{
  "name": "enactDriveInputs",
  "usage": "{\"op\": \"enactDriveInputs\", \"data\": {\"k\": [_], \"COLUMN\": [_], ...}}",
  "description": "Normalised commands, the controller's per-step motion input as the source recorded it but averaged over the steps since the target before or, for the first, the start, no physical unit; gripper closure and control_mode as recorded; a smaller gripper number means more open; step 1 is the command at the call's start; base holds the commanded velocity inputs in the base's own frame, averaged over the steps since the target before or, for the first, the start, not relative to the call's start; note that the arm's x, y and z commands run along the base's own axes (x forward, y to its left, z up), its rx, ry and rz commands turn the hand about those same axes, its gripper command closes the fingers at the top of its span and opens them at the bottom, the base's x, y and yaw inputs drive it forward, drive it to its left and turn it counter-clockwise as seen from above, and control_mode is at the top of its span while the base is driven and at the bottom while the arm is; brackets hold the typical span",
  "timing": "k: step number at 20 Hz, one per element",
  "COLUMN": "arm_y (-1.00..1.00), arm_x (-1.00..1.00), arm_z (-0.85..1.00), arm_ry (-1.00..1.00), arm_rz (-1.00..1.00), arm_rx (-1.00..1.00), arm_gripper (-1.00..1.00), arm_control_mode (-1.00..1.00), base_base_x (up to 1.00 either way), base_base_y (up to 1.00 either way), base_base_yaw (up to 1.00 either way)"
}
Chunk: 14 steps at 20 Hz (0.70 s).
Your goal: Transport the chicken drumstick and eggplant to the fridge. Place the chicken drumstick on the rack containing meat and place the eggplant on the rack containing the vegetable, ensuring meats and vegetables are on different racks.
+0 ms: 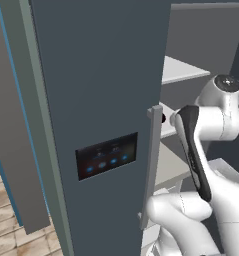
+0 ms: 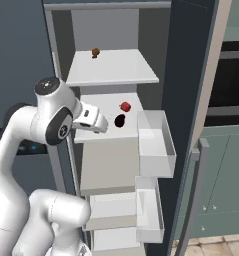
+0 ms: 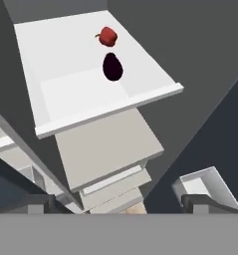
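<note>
Fridge (image 2: 191,75) stands open, its slate-grey door (image 1: 101,100) with the blue-lit panel (image 1: 107,156) and long handle (image 1: 152,160) swung toward the left base camera, pale shelves and door bins (image 2: 156,145) exposed in the right base view. White arm (image 2: 51,120) reaches in at the height of the middle shelf (image 2: 106,131). On the upper shelf (image 2: 113,70) sits a small golden-brown lump, the chicken drumstick (image 2: 95,52), so the meat part of the job looks finished, though no other meat can be made out beside it. On the middle shelf the eggplant (image 3: 112,66) lies just beside a small red vegetable (image 3: 108,36), apart from it by a sliver or perhaps touching; that pairing also looks done, with meat and vegetables on different racks. The gripper (image 3: 118,203) hangs above and in front of that shelf, jaws spread wide and released, holding nothing. What seems left is pulling the arm clear.

Lower shelves are partly covered by the arm in the right base view, and the red item is too small to name surely.
</note>
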Motion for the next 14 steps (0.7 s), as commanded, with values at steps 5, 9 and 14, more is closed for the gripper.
{"op": "enactDriveInputs", "data": {"k": [5, 9, 14], "arm_y": [0.07, 0.0, 0.0], "arm_x": [-0.52, 0.0, 0.0], "arm_z": [0.12, 0.0, 0.0], "arm_ry": [-0.01, 0.0, 0.0], "arm_rz": [0.0, 0.0, 0.0], "arm_rx": [0.0, 0.0, 0.0], "arm_gripper": [-1.0, -1.0, -1.0], "arm_control_mode": [1.0, 1.0, 1.0], "base_base_x": [-0.2, -1.0, -1.0], "base_base_y": [0.0, 0.0, -0.02], "base_base_yaw": [0.0, -0.03, -0.03]}}
